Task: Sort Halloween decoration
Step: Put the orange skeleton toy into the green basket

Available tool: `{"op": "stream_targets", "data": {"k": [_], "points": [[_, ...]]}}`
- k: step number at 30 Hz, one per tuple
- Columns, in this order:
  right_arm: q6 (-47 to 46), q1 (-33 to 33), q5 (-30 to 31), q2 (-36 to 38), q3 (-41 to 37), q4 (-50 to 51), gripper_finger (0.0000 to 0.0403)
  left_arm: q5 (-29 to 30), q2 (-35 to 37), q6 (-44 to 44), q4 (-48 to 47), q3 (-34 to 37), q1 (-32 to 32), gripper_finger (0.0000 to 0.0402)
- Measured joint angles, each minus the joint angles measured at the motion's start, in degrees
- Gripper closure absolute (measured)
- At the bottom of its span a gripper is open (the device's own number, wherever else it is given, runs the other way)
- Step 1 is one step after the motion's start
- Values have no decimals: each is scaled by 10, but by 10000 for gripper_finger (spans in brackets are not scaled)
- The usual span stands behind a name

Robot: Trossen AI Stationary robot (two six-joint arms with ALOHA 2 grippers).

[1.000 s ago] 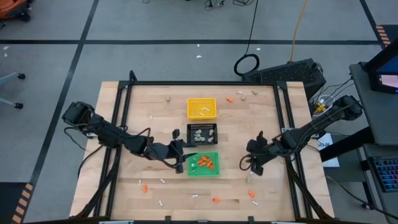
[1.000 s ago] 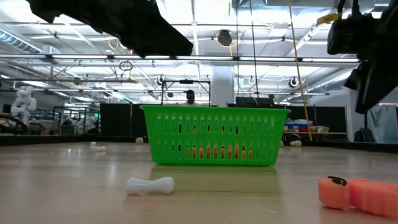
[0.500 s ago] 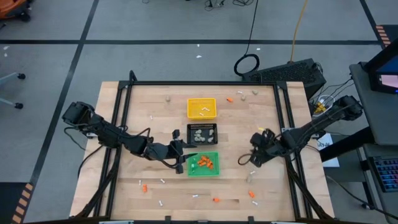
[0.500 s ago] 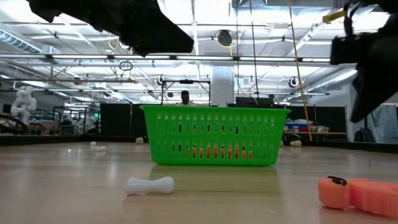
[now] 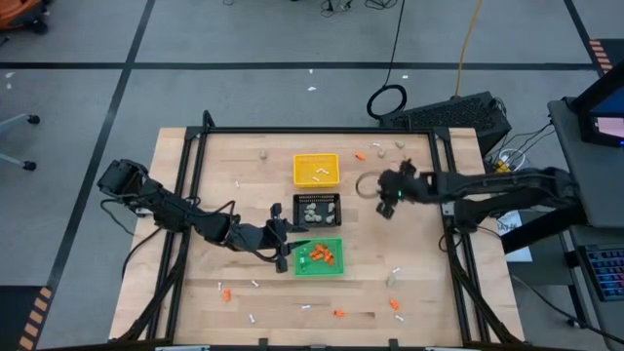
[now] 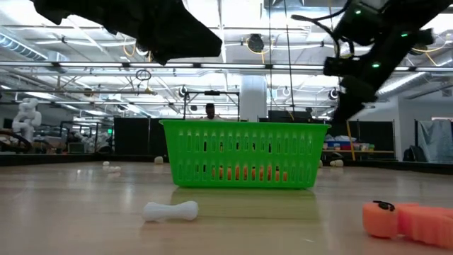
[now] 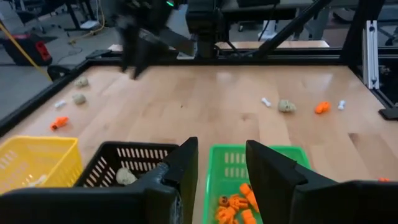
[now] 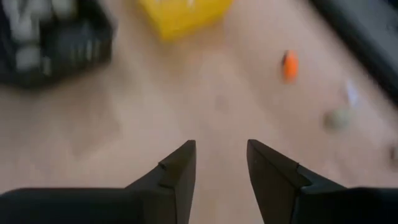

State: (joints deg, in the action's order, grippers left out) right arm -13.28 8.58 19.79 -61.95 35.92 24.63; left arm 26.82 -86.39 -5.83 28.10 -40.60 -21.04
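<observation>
Pale wood runs bare between the trays and the black rail framing the table, and over that bare stretch the right pincer now hangs, just right of the black tray; a second ago it sat lower, near the table's right rail, so the arm has swung in toward the far half and centre. Its fingers stand apart with nothing between them (the right wrist view shows only wood in the gap), which suggests it is heading for a fresh piece and has nothing to deliver. The left pincer has not moved: it waits over the seam between the black tray and the green tray, fingers apart and empty. The Halloween decoration is part sorted: orange bits lie in the green tray, beige-grey lumps in the black one, thin white sticks in the yellow tray. Loose pieces are left, an orange bit and a lump near the far right rail, others along the near edge. The likeliest pick is that far right cluster; open wood lies around it, though the rail stands close behind.
</observation>
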Motion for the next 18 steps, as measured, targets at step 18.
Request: {"op": "stream_targets", "data": {"k": [18], "points": [[102, 256, -185, -237, 127, -161, 200, 0, 0, -13, -14, 0, 0, 268]]}}
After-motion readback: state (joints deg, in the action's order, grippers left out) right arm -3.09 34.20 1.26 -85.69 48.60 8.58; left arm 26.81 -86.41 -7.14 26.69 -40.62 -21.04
